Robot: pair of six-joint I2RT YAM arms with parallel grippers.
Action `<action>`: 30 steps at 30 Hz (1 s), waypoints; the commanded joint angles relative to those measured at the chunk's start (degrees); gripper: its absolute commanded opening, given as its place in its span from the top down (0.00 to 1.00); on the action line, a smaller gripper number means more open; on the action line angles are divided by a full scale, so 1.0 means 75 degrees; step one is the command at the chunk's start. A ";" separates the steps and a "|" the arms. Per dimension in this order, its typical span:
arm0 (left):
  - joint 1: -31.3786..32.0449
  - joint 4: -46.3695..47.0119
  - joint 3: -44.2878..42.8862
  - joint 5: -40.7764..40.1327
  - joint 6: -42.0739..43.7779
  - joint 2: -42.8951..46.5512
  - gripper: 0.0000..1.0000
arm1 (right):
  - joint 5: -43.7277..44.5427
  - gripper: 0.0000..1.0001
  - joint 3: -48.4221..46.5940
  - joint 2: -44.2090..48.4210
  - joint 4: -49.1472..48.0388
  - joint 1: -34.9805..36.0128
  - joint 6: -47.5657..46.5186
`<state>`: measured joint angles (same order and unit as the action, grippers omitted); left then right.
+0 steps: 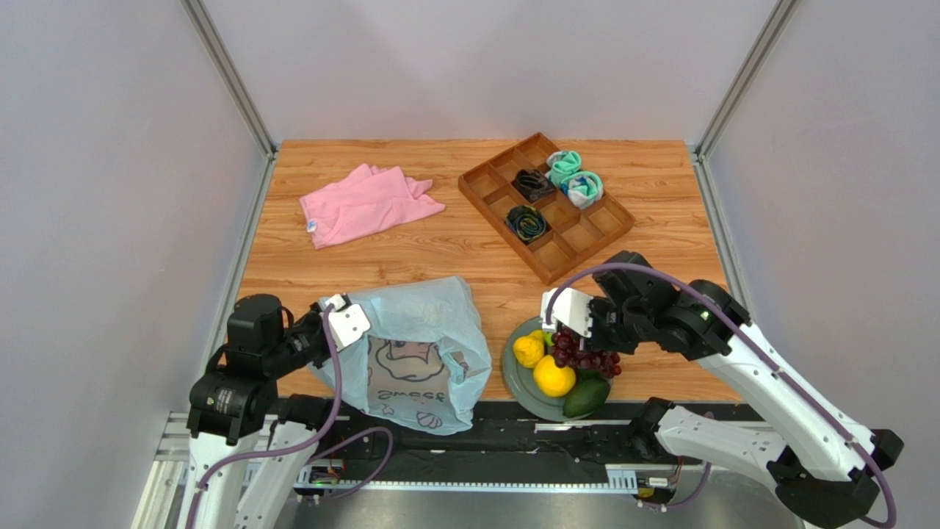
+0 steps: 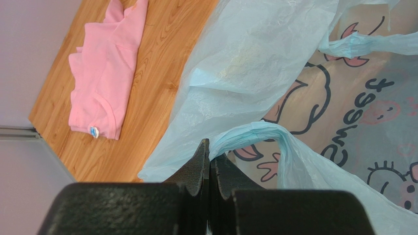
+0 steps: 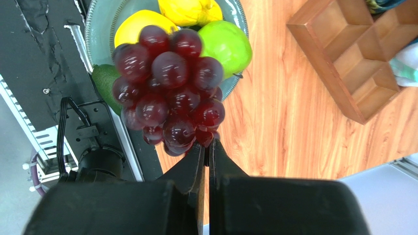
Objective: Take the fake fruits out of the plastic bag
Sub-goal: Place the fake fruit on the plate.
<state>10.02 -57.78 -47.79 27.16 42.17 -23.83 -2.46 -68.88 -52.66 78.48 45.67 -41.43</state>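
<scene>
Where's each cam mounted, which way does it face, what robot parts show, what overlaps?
Top external: above and behind the arms, looking down at the table; both arms show.
Left wrist: on the left arm, facing the plastic bag its shut left claw pinches; pink cloth beyond.
Right wrist: on the right arm, looking down past its shut right claw, holding the grape bunch over the plate.
Shared: top and left wrist see bag, cloth; top and right wrist, grapes, plate.

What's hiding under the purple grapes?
A grey-green plate with a green apple, a lemon, a round yellow fruit and an avocado at its edge. The grapes cover the plate's middle, so anything there is hidden.
</scene>
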 commanded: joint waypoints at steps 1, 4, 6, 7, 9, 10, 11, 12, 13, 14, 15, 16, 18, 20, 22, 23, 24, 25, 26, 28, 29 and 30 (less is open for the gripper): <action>-0.0035 0.0110 -0.0097 0.0153 -0.0150 0.0107 1.00 | -0.0223 1.00 0.0009 -0.0395 -0.0877 -0.0031 0.0121; -0.0035 0.0028 -0.0108 0.0117 -0.0115 0.0143 1.00 | -0.0305 1.00 -0.0085 -0.0817 -0.1053 -0.0031 0.0133; -0.0035 -0.0030 -0.0120 0.0094 -0.0115 0.0178 1.00 | -0.0352 1.00 -0.0074 -0.1052 -0.1193 -0.0042 0.0133; -0.0035 -0.0042 -0.0109 0.0071 -0.0127 0.0201 1.00 | -0.0398 1.00 -0.0050 -0.1134 -0.1252 -0.0042 0.0122; -0.0035 -0.0089 -0.0108 0.0082 -0.0139 0.0236 1.00 | -0.0422 1.00 0.0008 -0.1355 -0.1369 -0.0042 0.0110; -0.0035 -0.0101 -0.0097 0.0071 -0.0150 0.0248 1.00 | -0.0387 1.00 0.0078 -0.1438 -0.1405 -0.0042 0.0122; -0.0035 -0.0136 -0.0097 0.0070 -0.0162 0.0260 1.00 | -0.0364 0.99 0.0114 -0.1509 -0.1417 -0.0042 0.0133; -0.0035 -0.0148 -0.0108 0.0070 -0.0162 0.0272 1.00 | -0.0329 0.95 0.0126 -0.1707 -0.1452 -0.0042 0.0215; -0.0035 -0.0171 -0.0108 0.0070 -0.0162 0.0283 1.00 | -0.0282 0.87 0.0114 -0.1778 -0.1452 -0.0042 0.0250; -0.0035 -0.0171 -0.0120 0.0059 -0.0151 0.0283 1.00 | -0.0270 0.69 0.0021 -0.1872 -0.1452 -0.0042 0.0309; -0.0035 -0.0183 -0.0120 0.0070 -0.0139 0.0295 1.00 | -0.0281 0.64 -0.0049 -0.1896 -0.1440 -0.0042 0.0390; -0.0035 -0.0183 -0.0132 0.0059 -0.0139 0.0295 1.00 | -0.0374 0.60 -0.0189 -0.1954 -0.1417 -0.0042 0.0391; -0.0035 -0.0183 -0.0144 0.0070 -0.0127 0.0307 1.00 | -0.0480 0.50 -0.0634 -0.2013 -0.1300 -0.0042 0.0438; -0.0035 -0.0171 -0.0144 0.0105 -0.0162 0.0284 1.00 | -0.0656 0.46 -0.0939 -0.2188 -0.1230 -0.0042 0.0566; -0.0035 -0.0171 -0.0167 0.0106 -0.0209 0.0272 1.00 | -0.1203 0.45 -0.1700 -0.2352 -0.1101 -0.0042 0.0834; -0.0035 -0.0194 -0.0179 0.0117 -0.0209 0.0272 1.00 | -0.1532 0.46 -0.2039 -0.2516 -0.1100 -0.0031 0.0941; -0.0035 -0.0218 -0.0202 0.0106 -0.0232 0.0260 1.00 | -0.1895 0.47 -0.2611 -0.2587 -0.1182 -0.0019 0.1070; -0.0035 -0.0253 -0.0249 0.0117 -0.0244 0.0260 1.00 | -0.2630 0.48 -0.2918 -0.2669 -0.1275 0.0062 0.1314; -0.0035 -0.0265 -0.0272 0.0117 -0.0267 0.0260 1.00 | -0.2904 0.50 -0.3130 -0.2855 -0.1392 0.0156 0.1445; -0.0035 -0.0300 -0.0296 0.0141 -0.0303 0.0237 1.00 | -0.3257 0.52 -0.3495 -0.3090 -0.1896 0.0692 0.1563; -0.0035 -0.0300 -0.0296 0.0141 -0.0303 0.0225 1.00 | -0.3304 0.55 -0.3530 -0.3358 -0.2245 0.0893 0.1551; -0.0035 -0.0277 -0.0296 0.0141 -0.0384 0.0167 1.00 | -0.3351 0.56 -0.3519 -0.3558 -0.2400 0.1069 0.1493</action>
<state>10.02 -59.20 -48.14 27.14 40.99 -22.02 -18.70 -92.53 -74.74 67.79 48.23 -33.52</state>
